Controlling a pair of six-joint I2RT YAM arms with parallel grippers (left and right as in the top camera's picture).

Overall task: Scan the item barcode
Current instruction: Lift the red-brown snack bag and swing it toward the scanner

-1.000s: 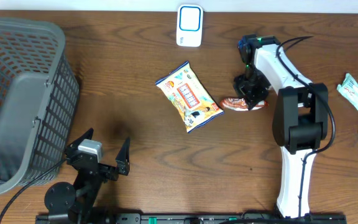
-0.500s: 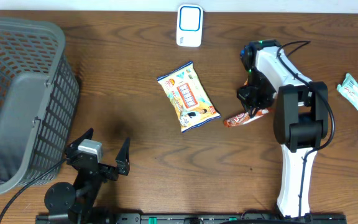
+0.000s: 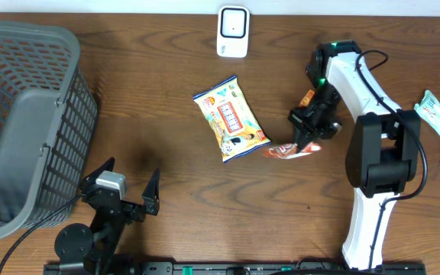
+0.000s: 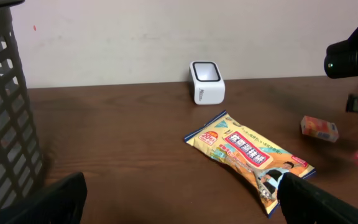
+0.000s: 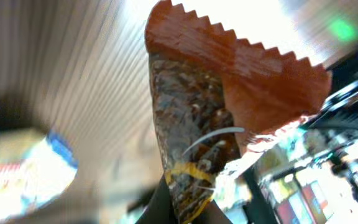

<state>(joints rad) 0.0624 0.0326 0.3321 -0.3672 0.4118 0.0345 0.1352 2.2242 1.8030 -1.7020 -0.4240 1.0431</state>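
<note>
Wood lies bare between the left gripper [image 3: 128, 180], jaws spread wide at the near edge, and the yellow snack bag [image 3: 231, 118] at mid-tabletop [image 3: 159, 84]. Just right of the bag, the right gripper [image 3: 302, 139] pinches a red-brown packet [image 3: 287, 151] by one end. Teal packets [image 3: 437, 112] crowd the right edge. A white scanner [image 3: 233, 32] stands at the far edge. The grey basket [image 3: 21, 114] lines the left edge, showing only mesh and floor.

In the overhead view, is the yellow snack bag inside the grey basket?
No, the yellow snack bag lies on the wooden table, apart from the grey basket.
</note>
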